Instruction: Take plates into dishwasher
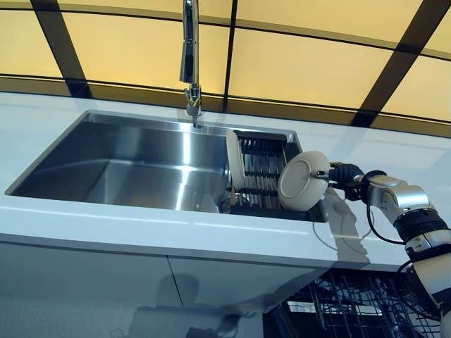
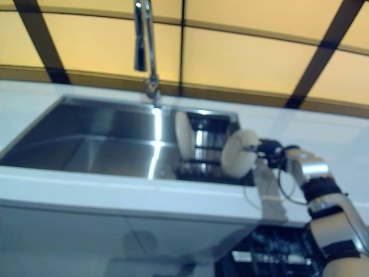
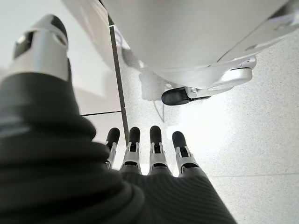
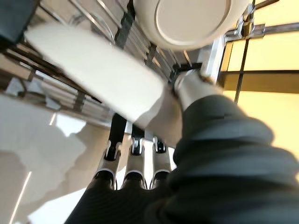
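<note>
My right hand [image 1: 345, 174] is still closing on a cream plate [image 1: 303, 181], its rim between thumb [image 4: 191, 88] and fingers [image 4: 133, 144]. The plate still stands on edge in the right end of the dark dish rack [image 1: 264, 165] in the sink. This plate's rim [image 4: 98, 70] shows up close in the right wrist view. A second cream plate [image 1: 235, 160] stands upright in the rack's left end and shows as a round plate [image 4: 191, 21] past the hand. My left hand [image 3: 156, 140] hangs low with straight fingers over the floor and holds nothing.
The steel sink [image 1: 141, 162] is set in a white counter [image 1: 141, 225], with a tall faucet [image 1: 190, 56] behind it. Below the counter at the lower right, the dishwasher's wire basket [image 1: 345, 303] stands pulled out. White cabinet fronts [image 3: 93, 93] are beside my left hand.
</note>
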You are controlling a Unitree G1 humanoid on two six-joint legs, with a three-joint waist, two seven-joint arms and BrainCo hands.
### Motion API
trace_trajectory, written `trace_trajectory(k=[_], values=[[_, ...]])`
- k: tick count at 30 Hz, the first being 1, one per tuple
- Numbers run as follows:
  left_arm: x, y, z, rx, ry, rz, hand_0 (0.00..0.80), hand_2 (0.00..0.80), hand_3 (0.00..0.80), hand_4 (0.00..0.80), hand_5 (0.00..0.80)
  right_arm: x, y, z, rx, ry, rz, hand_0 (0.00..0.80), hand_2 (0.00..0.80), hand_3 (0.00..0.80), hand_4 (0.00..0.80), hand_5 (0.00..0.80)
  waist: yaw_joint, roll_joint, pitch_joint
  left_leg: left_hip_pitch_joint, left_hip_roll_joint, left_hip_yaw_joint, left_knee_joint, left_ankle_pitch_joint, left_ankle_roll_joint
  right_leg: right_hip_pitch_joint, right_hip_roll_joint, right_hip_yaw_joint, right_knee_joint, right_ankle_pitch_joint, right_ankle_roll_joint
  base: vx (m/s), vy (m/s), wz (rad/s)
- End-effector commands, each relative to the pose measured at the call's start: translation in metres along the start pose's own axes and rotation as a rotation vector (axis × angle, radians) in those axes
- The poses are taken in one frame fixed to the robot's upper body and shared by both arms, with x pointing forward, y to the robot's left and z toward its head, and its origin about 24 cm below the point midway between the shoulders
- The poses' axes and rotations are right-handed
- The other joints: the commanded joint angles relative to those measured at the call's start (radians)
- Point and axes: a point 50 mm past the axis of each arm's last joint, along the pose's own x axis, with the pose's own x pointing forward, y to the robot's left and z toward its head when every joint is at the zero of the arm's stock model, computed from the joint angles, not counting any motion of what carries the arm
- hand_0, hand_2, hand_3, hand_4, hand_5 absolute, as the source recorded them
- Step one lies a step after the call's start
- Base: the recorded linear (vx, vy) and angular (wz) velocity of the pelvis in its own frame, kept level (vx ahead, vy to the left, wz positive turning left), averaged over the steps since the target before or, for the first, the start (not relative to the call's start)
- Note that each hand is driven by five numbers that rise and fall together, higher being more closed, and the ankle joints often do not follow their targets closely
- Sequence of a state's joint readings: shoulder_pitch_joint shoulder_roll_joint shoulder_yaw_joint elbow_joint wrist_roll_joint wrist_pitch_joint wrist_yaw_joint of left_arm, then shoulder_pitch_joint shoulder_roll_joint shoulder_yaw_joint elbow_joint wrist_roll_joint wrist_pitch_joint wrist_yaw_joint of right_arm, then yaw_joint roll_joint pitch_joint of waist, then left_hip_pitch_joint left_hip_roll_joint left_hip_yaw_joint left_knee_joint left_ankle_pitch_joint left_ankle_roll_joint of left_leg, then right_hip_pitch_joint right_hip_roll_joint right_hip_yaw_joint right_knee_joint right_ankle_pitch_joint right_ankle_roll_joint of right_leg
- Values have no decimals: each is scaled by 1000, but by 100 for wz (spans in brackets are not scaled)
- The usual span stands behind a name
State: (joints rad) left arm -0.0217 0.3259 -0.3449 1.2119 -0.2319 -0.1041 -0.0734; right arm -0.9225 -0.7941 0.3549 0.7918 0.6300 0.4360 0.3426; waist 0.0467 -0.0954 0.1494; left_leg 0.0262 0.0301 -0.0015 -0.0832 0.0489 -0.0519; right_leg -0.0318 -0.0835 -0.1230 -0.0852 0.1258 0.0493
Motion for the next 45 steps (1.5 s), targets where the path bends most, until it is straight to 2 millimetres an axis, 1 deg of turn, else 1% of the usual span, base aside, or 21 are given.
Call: trace_trajectory(k=[1,13,15,20,25,29,32,34,36,38,45], values=[[3,7,19,27,-58,11,0,0,0,0,0,-1,2,27,-64,-39,4,800,800,800,800,800,31,-11,14,-24,-11,16,-4,-12,12,21,-21,3,-2,-7,49,0,0,0],[3,7,20,5,-61,20,0,0,0,0,0,-2,-2,35,-123,-73,-56,800,800,800,800,800,34,-12,12,-24,-12,16,-4,-12,12,22,-21,3,-2,-5,51,0,0,0],[3,7,20,10,-64,18,0,0,0,0,0,-3,-3,42,-110,-109,-78,800,800,800,800,800,34,-12,13,-23,-11,16,-4,-13,13,22,-20,2,-2,-5,51,0,0,0],[3,7,20,11,-63,19,0,0,0,0,0,-5,-4,50,-92,-155,-96,800,800,800,800,800,33,-15,11,-21,-11,17,-4,-14,13,24,-19,4,-2,-5,52,0,0,0],[2,7,15,4,-46,18,0,0,0,0,0,-14,-9,69,-82,-241,-146,800,800,800,800,800,28,-23,-5,-11,-10,22,-4,-18,11,31,-17,6,-2,-6,54,0,0,0],[2,7,12,-4,-35,20,0,0,0,0,0,-20,-13,78,-97,-284,-185,800,800,800,800,800,23,-30,-16,-4,-9,26,-4,-21,12,35,-15,9,-2,-6,55,0,0,0],[1,7,7,-10,-19,26,0,0,0,0,0,-32,-16,98,-131,-339,-235,800,800,800,800,800,14,-45,-33,6,-9,33,-4,-26,12,41,-11,18,-2,-3,57,9,11,-2],[1,7,5,-12,-16,26,0,0,0,0,0,-36,-17,104,-147,-353,-252,800,800,800,800,800,11,-48,-38,8,-9,35,-4,-27,13,42,-11,21,-2,-3,58,6,23,-7],[0,8,2,-17,-6,29,0,0,0,0,0,-44,-19,116,-177,-376,-279,800,800,800,800,800,2,-58,-50,16,-10,40,-4,-30,15,44,-8,29,-2,1,59,17,41,-9],[0,7,0,-22,0,29,0,0,0,0,0,-49,-21,123,-191,-387,-298,800,800,800,800,800,-2,-63,-58,19,-10,44,-4,-31,15,46,-6,33,-2,2,60,19,42,-7],[-2,7,-6,-18,20,32,0,0,0,0,0,-72,-41,146,-282,-409,-415,800,800,800,800,800,-13,-84,-83,30,-12,55,-4,-37,21,49,-2,52,-2,11,64,12,37,-10]])
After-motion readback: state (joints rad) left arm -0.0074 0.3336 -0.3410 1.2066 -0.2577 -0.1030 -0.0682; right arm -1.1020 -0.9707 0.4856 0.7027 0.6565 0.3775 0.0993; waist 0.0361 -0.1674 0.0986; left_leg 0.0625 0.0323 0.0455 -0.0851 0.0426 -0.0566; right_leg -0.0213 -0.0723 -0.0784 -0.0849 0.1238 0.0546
